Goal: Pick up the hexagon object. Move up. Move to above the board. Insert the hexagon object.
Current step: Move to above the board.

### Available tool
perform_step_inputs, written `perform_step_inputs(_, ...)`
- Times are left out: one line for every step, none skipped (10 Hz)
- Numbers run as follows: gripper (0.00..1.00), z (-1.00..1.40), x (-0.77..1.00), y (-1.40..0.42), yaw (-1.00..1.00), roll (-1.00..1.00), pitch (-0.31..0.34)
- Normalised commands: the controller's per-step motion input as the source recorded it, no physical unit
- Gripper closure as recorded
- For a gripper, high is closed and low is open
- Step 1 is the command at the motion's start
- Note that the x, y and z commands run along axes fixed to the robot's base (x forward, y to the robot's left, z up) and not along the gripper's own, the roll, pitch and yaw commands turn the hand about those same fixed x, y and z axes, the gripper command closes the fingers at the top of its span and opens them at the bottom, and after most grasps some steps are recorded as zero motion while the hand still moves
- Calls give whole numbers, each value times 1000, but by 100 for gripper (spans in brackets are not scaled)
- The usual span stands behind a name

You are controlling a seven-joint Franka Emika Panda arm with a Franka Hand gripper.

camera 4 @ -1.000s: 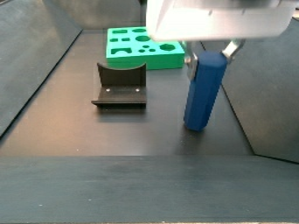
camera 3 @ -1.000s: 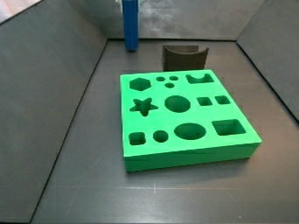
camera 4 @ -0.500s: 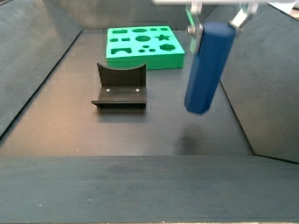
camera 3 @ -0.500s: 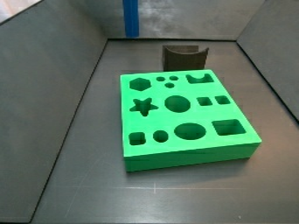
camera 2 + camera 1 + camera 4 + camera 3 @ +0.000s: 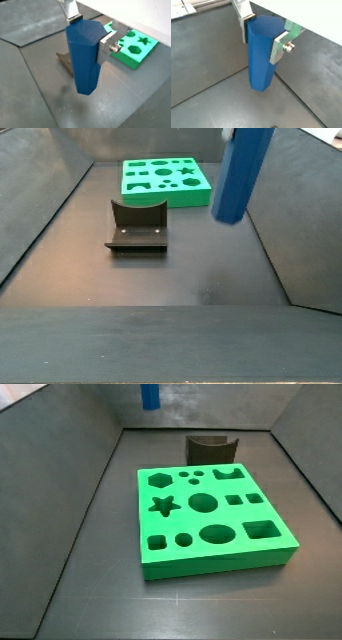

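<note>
Hanging high above the floor, the gripper [image 5: 263,33] clamps the upright hexagon object [image 5: 261,57] near its top.

The tool [image 5: 261,36] holds the hexagon object [image 5: 262,55] upright above the floor (fixture [image 5: 138,224] before the board [image 5: 167,180]).

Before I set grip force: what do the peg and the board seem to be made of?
Peg, held in the gripper: probably plastic, matte blue, uniform colour, crisp facets. Board: likely plastic too, bright green, faint sheen, clean-edged holes. Neither is certain.
</note>
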Motion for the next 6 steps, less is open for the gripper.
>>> perform_step_inputs(100, 1000, 3, -171, 18, -73, 54)
perform_step_inputs(100, 1000, 7, -163, 20, -71, 62)
perform_step_inputs(100, 1000, 13, -142, 18, -67, 72)
perform_step_inputs(100, 1000, 15, -132, 18, -65, 77)
perform_step_inputs(100, 1000, 19, -110, 22, -62, 77)
perform_step_inputs(100, 962, 23, -85, 20, -62, 78)
